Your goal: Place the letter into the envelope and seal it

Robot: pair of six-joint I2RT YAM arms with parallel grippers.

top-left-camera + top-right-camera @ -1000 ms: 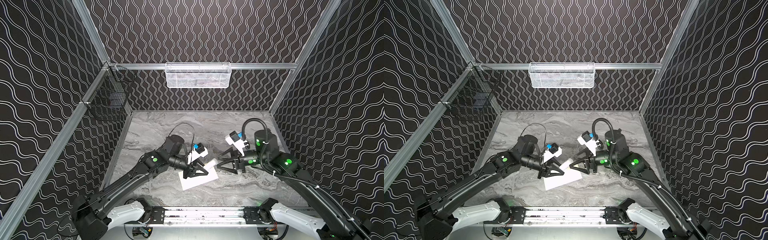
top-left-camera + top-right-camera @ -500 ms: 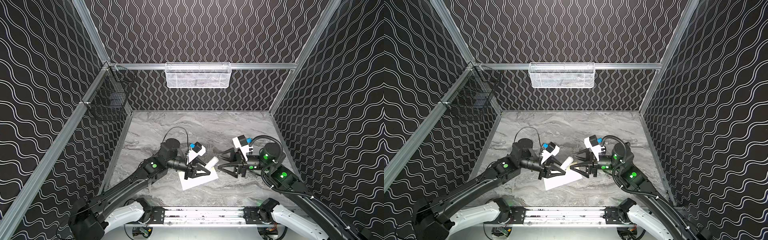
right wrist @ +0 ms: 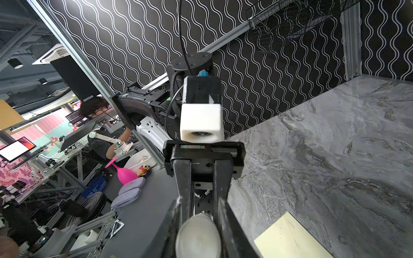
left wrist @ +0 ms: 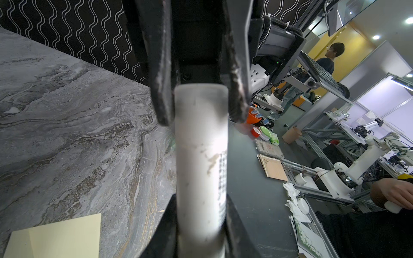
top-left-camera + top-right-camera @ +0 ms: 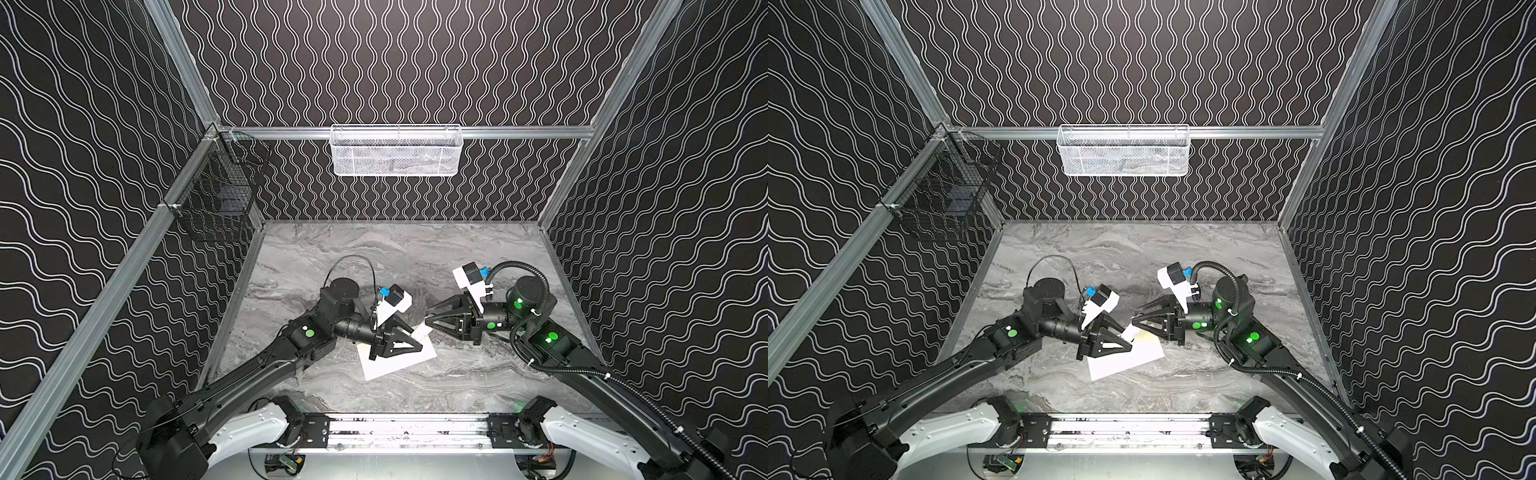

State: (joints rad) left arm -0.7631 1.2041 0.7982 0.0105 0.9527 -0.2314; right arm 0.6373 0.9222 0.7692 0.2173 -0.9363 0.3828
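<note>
Pale yellow envelope, white cylinder, grey marbled tabletop, black walls with white waves

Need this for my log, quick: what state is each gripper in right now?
The left gripper is closed on the white cylinder.
The right gripper is closed on the other end of it.

Print on white cylinder illegible
</note>
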